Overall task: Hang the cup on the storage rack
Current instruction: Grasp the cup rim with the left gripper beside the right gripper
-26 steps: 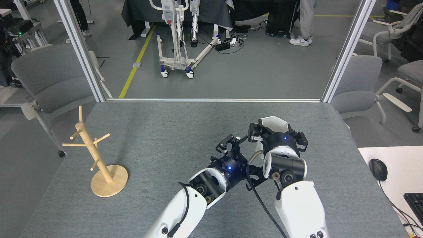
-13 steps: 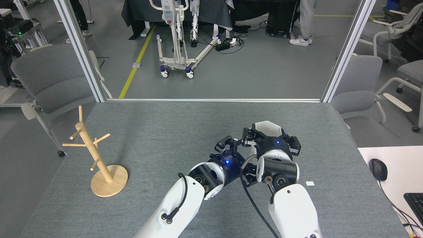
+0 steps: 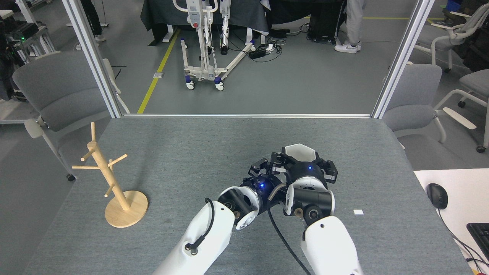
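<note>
The matte white faceted cup with a hexagonal rim point(image 3: 300, 151) is held in the right gripper point(image 3: 303, 162), its open mouth showing above the black jaws, which are closed on its angular walls. The left gripper point(image 3: 265, 167) lies just beside it on the left, its dark jaws too tangled to judge open or closed; both hang over the grey felt-textured desk point(image 3: 198, 152). The light wooden storage rack with round disc base, slim post and thin angled pegs point(image 3: 110, 179) stands well apart at the desk's left edge.
</note>
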You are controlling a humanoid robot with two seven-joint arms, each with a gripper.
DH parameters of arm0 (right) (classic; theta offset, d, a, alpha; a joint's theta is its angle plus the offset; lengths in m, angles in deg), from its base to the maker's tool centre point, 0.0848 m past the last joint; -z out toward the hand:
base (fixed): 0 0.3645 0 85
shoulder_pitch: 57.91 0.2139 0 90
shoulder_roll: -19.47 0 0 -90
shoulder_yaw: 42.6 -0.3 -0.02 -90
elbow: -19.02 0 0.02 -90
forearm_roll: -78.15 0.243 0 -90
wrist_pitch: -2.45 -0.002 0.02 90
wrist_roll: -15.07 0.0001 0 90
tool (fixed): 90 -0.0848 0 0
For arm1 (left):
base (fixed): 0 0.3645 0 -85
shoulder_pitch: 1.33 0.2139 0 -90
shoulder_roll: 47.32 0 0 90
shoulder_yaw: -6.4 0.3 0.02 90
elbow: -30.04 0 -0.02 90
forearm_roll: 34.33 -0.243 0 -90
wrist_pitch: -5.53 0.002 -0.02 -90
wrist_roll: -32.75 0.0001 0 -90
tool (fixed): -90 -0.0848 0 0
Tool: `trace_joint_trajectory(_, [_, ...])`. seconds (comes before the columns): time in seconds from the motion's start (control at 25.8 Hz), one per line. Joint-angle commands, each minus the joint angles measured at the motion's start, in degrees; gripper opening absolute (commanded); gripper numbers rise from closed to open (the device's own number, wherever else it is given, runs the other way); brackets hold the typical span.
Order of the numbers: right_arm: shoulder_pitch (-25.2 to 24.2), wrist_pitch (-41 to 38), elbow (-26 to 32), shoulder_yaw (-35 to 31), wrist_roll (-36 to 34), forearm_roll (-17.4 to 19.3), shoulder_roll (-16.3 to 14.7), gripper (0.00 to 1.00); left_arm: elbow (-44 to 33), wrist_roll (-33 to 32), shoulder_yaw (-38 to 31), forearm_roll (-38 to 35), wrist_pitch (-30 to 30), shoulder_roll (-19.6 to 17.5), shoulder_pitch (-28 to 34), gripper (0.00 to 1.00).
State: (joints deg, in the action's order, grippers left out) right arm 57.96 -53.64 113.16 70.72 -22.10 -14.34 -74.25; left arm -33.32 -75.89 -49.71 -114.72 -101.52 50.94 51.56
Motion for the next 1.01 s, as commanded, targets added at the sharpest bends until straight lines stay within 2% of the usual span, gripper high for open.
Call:
trace_joint_trajectory(0.0, [0.15, 1.07, -0.10, 1.12, -0.36, -0.50, 0.64, 0.11, -0.28, -0.35, 0.12, 0.86, -0.79, 0.00, 0.11, 0.99])
trace_joint_trajectory(0.19, [0.15, 1.07, -0.19, 1.12, -0.36, -0.59, 0.73, 0.11, 0.16, -0.26, -0.05, 0.94, -5.71, -0.17, 1.43, 0.99])
trace_joint_trajectory(0.39, [0.32, 1.07, -1.33, 1.20, -0.36, -0.59, 1.35, 0.11, 2.54, 0.36, -0.49, 0.94, -5.09, -0.09, 1.52, 0.99])
trace_joint_trajectory(0.46, [0.59, 1.16, -1.59, 1.20, -0.36, -0.68, 1.52, 0.11, 3.59, 0.53, -0.49, 0.86, -2.98, -0.09, 1.34, 0.99])
trace_joint_trajectory(0.5, [0.59, 1.16, -1.59, 1.20, -0.36, -0.68, 1.52, 0.11, 4.03, 0.53, -0.49, 0.86, -1.58, -0.09, 1.17, 0.98])
trace_joint_trajectory(0.58, [0.67, 1.16, -1.68, 1.38, -0.36, -0.68, 1.96, 0.11, 4.47, 0.53, -0.58, 1.03, -0.87, -0.09, 1.08, 0.85])
trace_joint_trajectory(0.62, [0.67, 1.16, -1.68, 1.64, -0.36, -0.68, 2.40, 0.11, 4.47, 0.53, -0.58, 1.03, -0.61, -0.09, 1.08, 0.83])
trace_joint_trajectory(0.7, [0.59, 1.25, -1.68, 2.00, -0.36, -0.68, 2.75, 0.11, 3.94, 0.62, -0.67, 1.12, -0.61, -0.09, 1.08, 0.84])
trace_joint_trajectory(0.85, [0.06, 1.42, -1.77, 2.87, -0.36, -1.20, 3.81, 0.11, 2.54, 0.44, -1.90, 1.38, -1.67, 0.09, 0.46, 0.91])
trace_joint_trajectory(0.97, [-0.03, 1.51, -1.77, 2.96, -0.36, -1.73, 3.98, 0.11, 1.13, 0.53, -2.42, 2.44, -5.71, -0.53, 0.99, 0.95])
